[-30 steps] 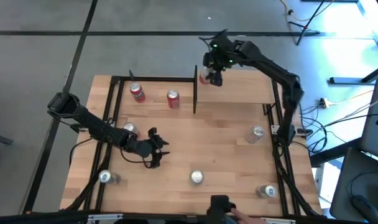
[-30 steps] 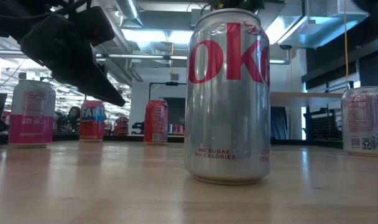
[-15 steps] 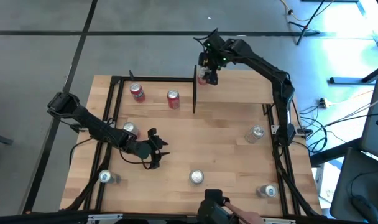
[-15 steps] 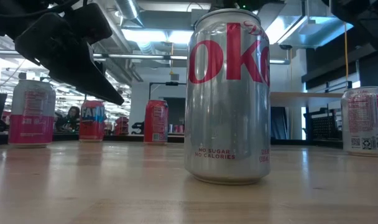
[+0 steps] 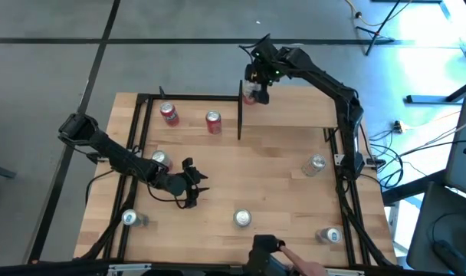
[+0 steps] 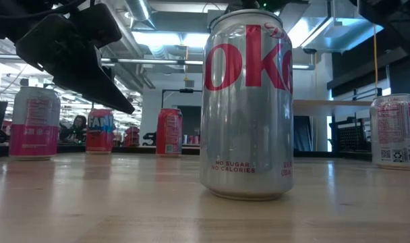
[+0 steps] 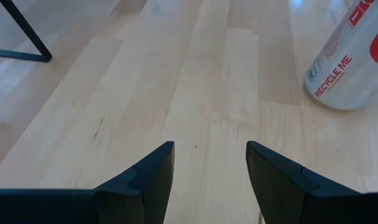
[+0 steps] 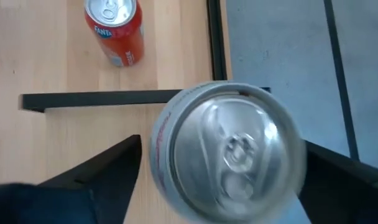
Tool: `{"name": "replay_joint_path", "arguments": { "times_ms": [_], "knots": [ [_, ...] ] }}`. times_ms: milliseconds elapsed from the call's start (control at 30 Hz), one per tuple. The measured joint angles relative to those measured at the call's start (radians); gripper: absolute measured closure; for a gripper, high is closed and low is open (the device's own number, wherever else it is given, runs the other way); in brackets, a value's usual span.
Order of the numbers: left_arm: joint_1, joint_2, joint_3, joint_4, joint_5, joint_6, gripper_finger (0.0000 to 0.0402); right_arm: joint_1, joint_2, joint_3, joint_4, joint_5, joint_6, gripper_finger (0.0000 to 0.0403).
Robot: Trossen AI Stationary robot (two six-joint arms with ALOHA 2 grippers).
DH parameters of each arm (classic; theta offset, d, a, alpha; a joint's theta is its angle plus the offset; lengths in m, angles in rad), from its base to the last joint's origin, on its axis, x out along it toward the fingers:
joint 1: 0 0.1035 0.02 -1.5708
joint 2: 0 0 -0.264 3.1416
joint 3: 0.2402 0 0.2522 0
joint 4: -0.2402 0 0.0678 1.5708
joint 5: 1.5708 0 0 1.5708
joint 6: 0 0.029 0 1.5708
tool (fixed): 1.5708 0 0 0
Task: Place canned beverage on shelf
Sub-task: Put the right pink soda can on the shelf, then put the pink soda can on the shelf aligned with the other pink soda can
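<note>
Since a second ago the right gripper [image 5: 253,93] has slid towards the shelf's [image 5: 294,115] far corner, and its fingers [image 8: 99,171] now stand apart, flanking the upright can [image 8: 229,152] between them on the shelf. A black post [image 5: 241,107] stands just beside them, two red cans [image 5: 213,122] beyond. The left gripper [image 5: 193,184] hovers, fingers apart, empty, a silver can [image 7: 357,59] nearby

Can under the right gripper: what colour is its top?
Silver lid on the can, seen best in the right wrist view, between the right gripper's spread fingers.
</note>
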State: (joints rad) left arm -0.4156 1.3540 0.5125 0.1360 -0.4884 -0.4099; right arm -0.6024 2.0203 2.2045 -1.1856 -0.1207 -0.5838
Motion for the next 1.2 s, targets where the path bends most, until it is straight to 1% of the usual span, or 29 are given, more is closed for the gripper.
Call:
{"name": "replay_joint_path", "arguments": {
  "times_ms": [133,233,367,467,533,700,833,967,1033,1100,1200],
  "knots": [
    [0.000,0.000,0.000,0.000,0.000,0.000,0.0209,0.001,-0.009,0.090,-0.093,-0.002,0.012,0.0075],
    [0.000,0.000,0.000,0.000,0.000,0.000,0.0209,0.002,-0.010,0.154,-0.189,-0.007,0.061,0.0086],
    [0.000,0.000,0.000,0.000,0.000,0.001,0.0209,0.014,-0.064,0.118,-0.267,-0.034,0.159,0.0091],
    [0.000,0.000,0.000,0.006,-0.001,0.015,0.0209,0.033,-0.079,0.117,-0.356,-0.059,0.242,0.0091],
    [0.000,0.000,0.000,0.030,-0.002,0.043,0.0209,0.058,-0.083,0.117,-0.385,-0.063,0.288,0.0091],
    [0.000,0.000,0.000,0.093,-0.002,0.054,0.0209,0.151,-0.088,0.117,-0.386,-0.056,0.354,0.0091],
    [0.001,0.000,0.000,0.111,-0.003,0.053,0.0209,0.258,-0.088,0.117,-0.386,0.003,0.379,0.0091],
    [0.001,0.000,0.000,0.136,-0.042,0.037,0.0209,0.365,-0.088,0.116,-0.386,0.066,0.411,0.0091],
    [0.001,0.000,0.000,0.150,-0.046,0.021,0.0209,0.414,-0.092,0.113,-0.383,0.087,0.425,0.0090],
    [0.000,0.000,0.010,0.143,-0.047,0.019,0.0209,0.462,-0.107,0.081,-0.350,0.109,0.428,0.0091],
    [-0.007,-0.020,0.044,0.117,-0.043,0.035,0.0209,0.520,-0.151,-0.038,-0.255,0.130,0.427,0.0090]
  ]
}}
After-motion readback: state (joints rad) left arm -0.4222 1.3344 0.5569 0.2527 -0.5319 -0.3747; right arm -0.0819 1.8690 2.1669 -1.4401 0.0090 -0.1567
